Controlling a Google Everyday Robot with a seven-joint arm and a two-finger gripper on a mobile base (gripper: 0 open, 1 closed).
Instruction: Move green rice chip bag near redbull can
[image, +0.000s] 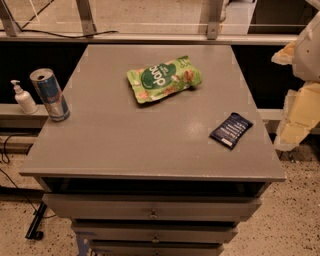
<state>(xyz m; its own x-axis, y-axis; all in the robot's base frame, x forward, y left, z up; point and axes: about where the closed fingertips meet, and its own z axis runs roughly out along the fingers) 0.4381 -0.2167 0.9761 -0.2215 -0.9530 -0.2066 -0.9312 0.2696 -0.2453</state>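
Note:
The green rice chip bag (163, 78) lies flat on the grey cabinet top (125, 145), a little behind its middle. It is light green with a dark green circle and white lettering. The redbull can (49, 94) stands upright at the far left edge of the top, well apart from the bag. My gripper (298, 117) shows as pale cream shapes at the right edge of the camera view, off the right side of the cabinet and away from both things. Nothing is seen in it.
A small dark navy packet (231, 130) lies near the right front of the top. A white pump bottle (22, 98) stands on a ledge just left of the can. Drawers (152, 212) sit below the front edge. A rail and cable run behind.

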